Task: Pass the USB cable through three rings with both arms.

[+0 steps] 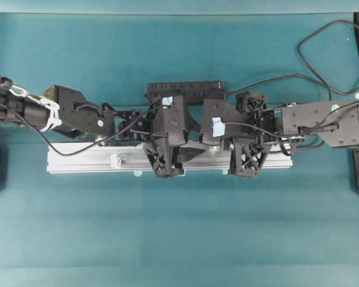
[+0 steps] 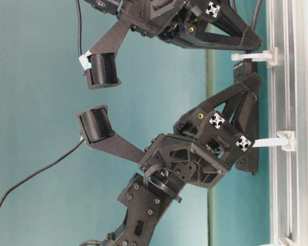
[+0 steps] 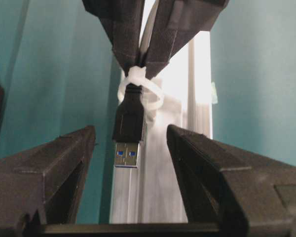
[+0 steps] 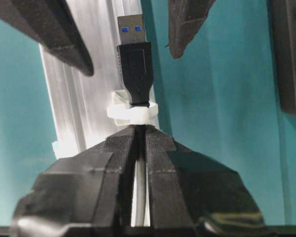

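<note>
Underneath, long silver aluminium rail point(image 1: 96, 160) spanning the teal table point(image 1: 179, 239). Left black lattice gripper point(image 3: 130, 148) spread wide, fingers flanking the plug at 3 and 9 o'clock, not touching. Right black lattice gripper point(image 4: 138, 136) pinched tight on the thin black USB cable point(image 4: 134, 64), just behind a small whitish translucent plastic ring point(image 4: 132, 111); plug through it, metal tip towards 12 o'clock.

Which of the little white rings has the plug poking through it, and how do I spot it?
Find the long silver rail on the green table. Near its middle, two black grippers face each other; the shut right gripper pinches the black cable just behind a small white ring. That ring alone has the USB plug with its blue tip sticking out of it, towards the open left gripper.
</note>
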`<state>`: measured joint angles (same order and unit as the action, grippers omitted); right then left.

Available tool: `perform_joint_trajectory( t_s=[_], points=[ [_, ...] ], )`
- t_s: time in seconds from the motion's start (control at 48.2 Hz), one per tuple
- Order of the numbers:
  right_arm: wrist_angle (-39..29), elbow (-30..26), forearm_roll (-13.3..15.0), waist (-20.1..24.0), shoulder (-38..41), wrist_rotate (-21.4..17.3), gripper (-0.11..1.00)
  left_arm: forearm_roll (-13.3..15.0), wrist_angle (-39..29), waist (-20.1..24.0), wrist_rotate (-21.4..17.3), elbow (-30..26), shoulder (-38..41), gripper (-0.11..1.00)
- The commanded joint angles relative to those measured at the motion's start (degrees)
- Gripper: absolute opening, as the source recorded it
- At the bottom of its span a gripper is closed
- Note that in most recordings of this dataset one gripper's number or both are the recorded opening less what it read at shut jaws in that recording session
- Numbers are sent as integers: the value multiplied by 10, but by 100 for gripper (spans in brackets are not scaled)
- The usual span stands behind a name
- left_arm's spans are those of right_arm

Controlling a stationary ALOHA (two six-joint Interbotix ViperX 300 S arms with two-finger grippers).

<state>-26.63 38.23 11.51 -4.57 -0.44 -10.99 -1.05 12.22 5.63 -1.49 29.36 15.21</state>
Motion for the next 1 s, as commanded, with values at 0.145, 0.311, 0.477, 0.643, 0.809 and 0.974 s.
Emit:
perform_joint_trajectory(
  t_s=[0.145,0.311,0.477,0.643,0.809,0.974],
  points=[
    [4,-7,-1,1,-8,-7,-8,-2,6,2,-2,-8,0,71],
    [4,-7,-1,2,-8,-7,-8,-2,6,2,-2,-9,1,71],
    [4,-7,-1,2,-8,-7,-8,-2,6,2,-2,-11,4,71],
    [4,-7,-1,3,-8,-7,-8,-2,6,2,-1,-20,11,71],
    [4,-7,-1,3,-8,-8,-8,-2,2,2,1,-26,17,71],
    [4,-7,-1,3,-8,-8,-8,-2,1,2,2,-25,17,70]
  ],
)
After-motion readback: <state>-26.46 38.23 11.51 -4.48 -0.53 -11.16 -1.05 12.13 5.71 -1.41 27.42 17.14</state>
